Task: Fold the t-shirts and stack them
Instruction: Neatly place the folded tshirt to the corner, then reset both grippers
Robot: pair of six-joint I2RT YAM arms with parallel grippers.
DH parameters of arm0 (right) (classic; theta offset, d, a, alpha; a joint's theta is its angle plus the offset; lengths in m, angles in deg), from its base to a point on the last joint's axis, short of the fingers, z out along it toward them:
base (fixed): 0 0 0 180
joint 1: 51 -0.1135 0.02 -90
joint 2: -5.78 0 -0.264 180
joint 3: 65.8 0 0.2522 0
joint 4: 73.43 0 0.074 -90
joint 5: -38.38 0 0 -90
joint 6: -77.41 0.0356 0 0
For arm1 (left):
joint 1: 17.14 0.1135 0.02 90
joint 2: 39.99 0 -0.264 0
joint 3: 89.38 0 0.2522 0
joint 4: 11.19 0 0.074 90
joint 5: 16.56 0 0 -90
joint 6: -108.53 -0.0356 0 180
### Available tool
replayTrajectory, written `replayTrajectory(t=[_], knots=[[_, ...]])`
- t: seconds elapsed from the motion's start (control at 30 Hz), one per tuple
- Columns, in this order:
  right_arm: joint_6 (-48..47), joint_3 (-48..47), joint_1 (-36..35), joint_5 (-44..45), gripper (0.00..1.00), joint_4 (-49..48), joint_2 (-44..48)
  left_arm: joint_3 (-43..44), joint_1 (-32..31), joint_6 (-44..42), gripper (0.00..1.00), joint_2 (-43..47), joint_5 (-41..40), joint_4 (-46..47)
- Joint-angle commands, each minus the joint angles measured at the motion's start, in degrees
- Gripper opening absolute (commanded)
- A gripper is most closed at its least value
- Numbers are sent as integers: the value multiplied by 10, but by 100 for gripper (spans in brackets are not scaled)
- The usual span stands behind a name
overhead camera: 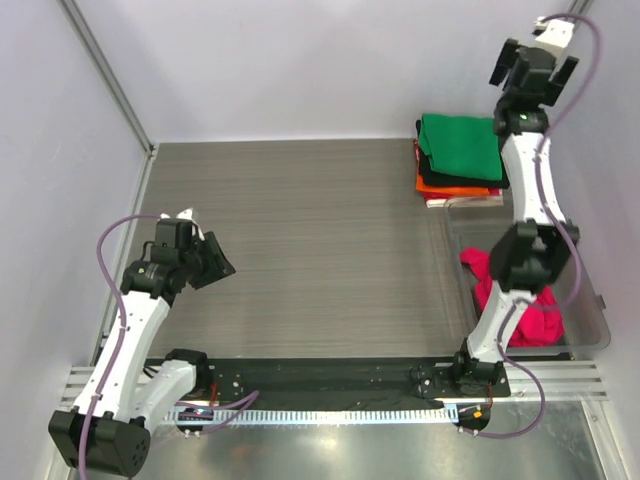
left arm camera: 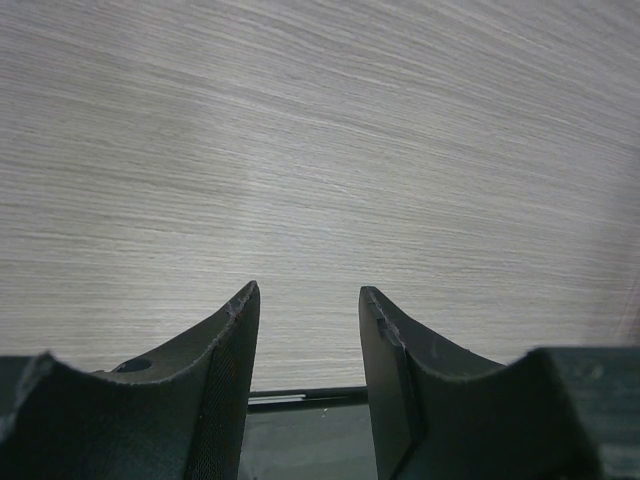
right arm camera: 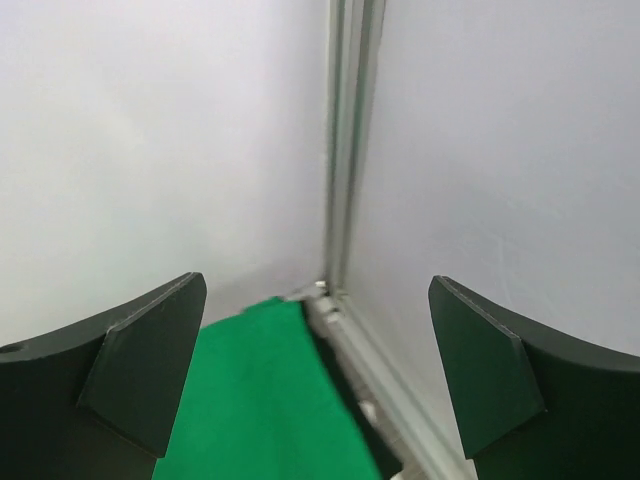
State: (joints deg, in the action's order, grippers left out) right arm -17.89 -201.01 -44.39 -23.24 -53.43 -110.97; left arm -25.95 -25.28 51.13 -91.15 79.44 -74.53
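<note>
top view: the left gripper (overhead camera: 207, 256) hung low over the bare wood-grain table (overhead camera: 320, 230) at the near left, well apart from all cloth. the right arm reached to the far right corner, and the right gripper (overhead camera: 536, 66) was held above and just behind the stack of folded t-shirts. the green t-shirt (overhead camera: 460, 145) lay folded on top of the stack, with the black t-shirt (overhead camera: 432, 173) and the orange t-shirt (overhead camera: 456, 190) as layers beneath it and a red edge showing at the stack's left side. the magenta-pink t-shirt (overhead camera: 540, 322) lay crumpled inside the clear plastic bin (overhead camera: 592, 300), near the right arm's base.

left wrist view: the left gripper (left arm camera: 305, 295) had its jaws moderately parted, with nothing between them, only the table (left arm camera: 320, 150) beyond.

right wrist view: the right gripper (right arm camera: 315, 284) had its jaws spread wide and held nothing; the green t-shirt (right arm camera: 260, 400) lay below, against the corner post (right arm camera: 345, 150) of the enclosure.
</note>
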Motion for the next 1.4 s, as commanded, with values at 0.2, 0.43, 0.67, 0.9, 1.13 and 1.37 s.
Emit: replayTrajectory(t=[0.2,0.43,0.67,0.9,1.13,1.37], knots=[[302,362,-17,-184,100,-55,384,-1,-1,-1,46,41,-5,16],[376,481,-27,-335,100,92,520,-1,-2,1,46,67,-12,17],[411,642,-43,-450,100,201,640,-2,-2,5,46,75,-23,18],[401,755,-48,-441,100,336,768,-3,-2,9,46,85,-34,17],[407,739,-49,-314,100,438,834,-4,-2,10,46,88,-33,17],[432,710,-49,-251,100,462,847,-5,-2,12,47,93,-35,16]])
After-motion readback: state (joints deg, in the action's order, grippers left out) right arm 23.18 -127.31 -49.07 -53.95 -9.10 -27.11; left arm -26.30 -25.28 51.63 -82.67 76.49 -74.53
